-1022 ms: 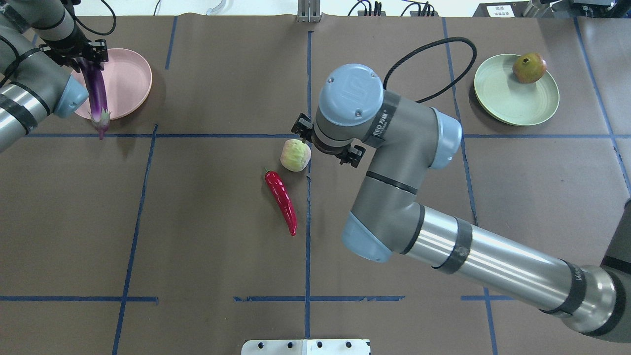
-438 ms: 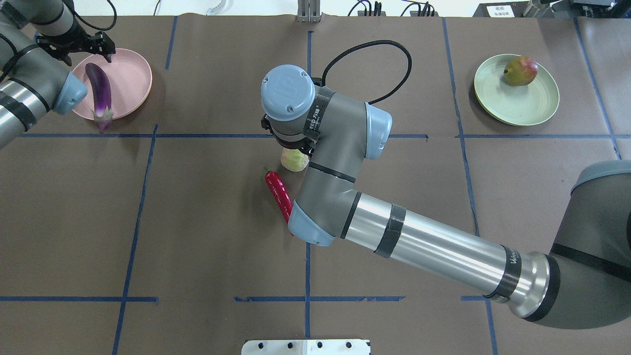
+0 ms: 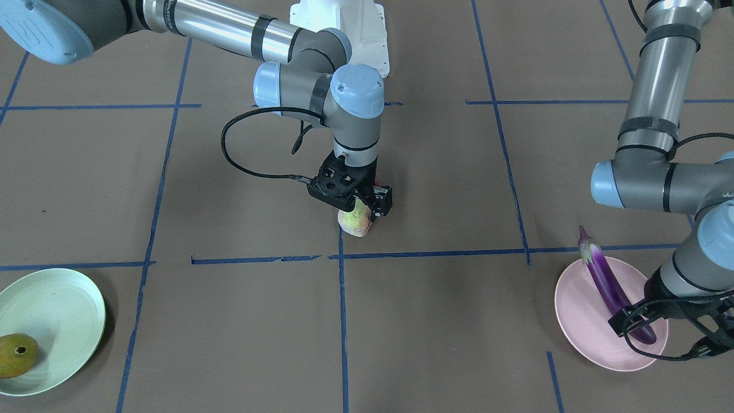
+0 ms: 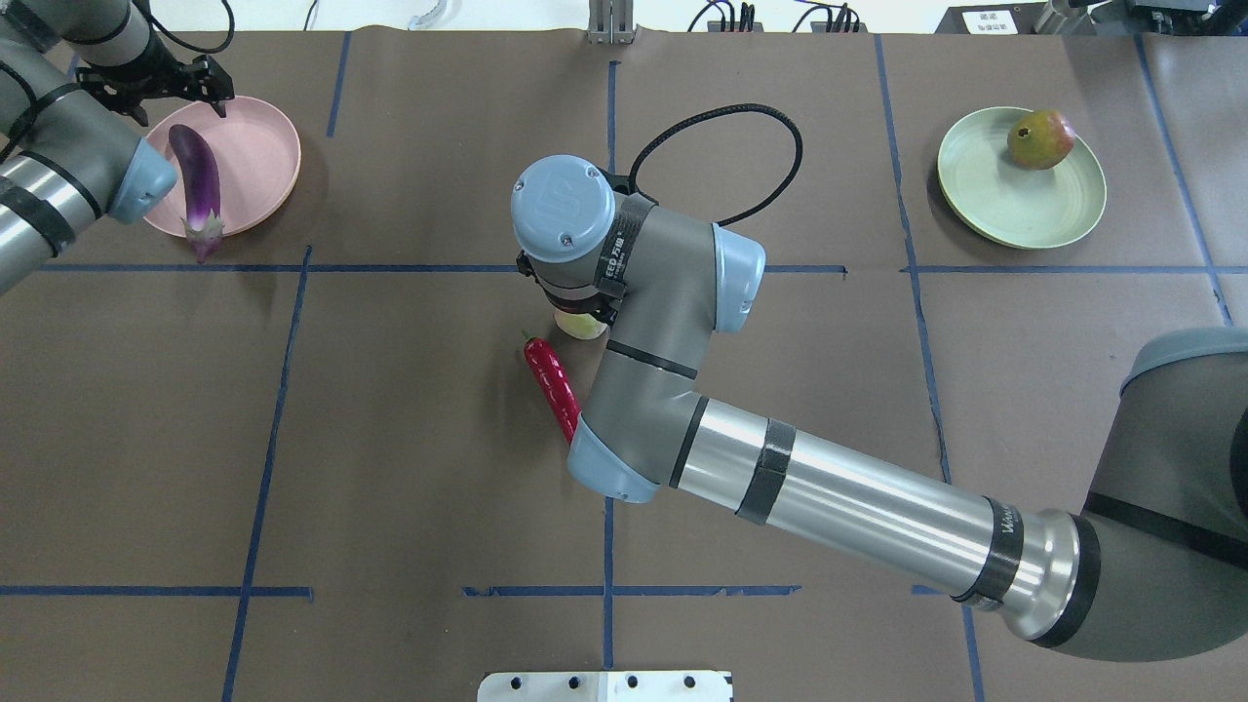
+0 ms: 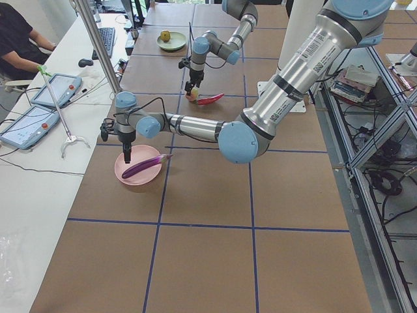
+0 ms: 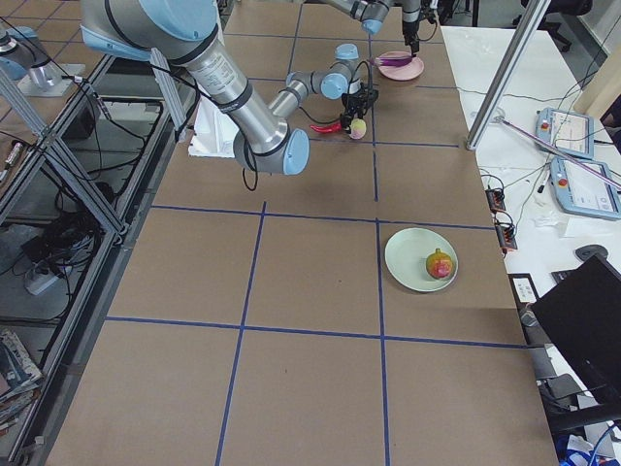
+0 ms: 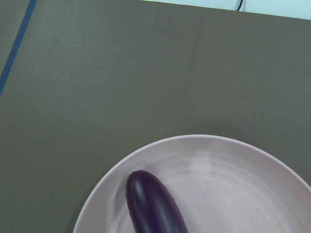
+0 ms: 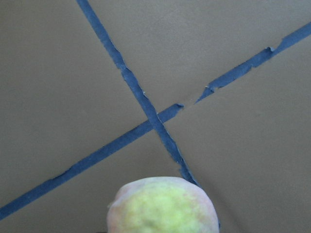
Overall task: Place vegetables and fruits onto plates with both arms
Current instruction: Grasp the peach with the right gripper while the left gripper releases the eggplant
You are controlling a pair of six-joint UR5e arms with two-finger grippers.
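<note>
In the overhead view the right arm (image 4: 829, 497) reaches to table centre. The right gripper (image 3: 362, 212) straddles the pale yellow-green fruit (image 3: 355, 222); I cannot tell if it is clamped. The left arm (image 4: 58, 166) ends at 10 o'clock, the left gripper (image 4: 174, 96) spread apart over the pink plate (image 4: 258, 156). At 2 o'clock, the mint green plate (image 4: 1024, 195) carries the yellow and red fruit (image 4: 1041, 139). The eggplant (image 4: 200, 180) lies across the pink plate's 6 o'clock rim. The chili pepper (image 4: 548, 380) lies at 7 o'clock of the pale fruit.
</note>
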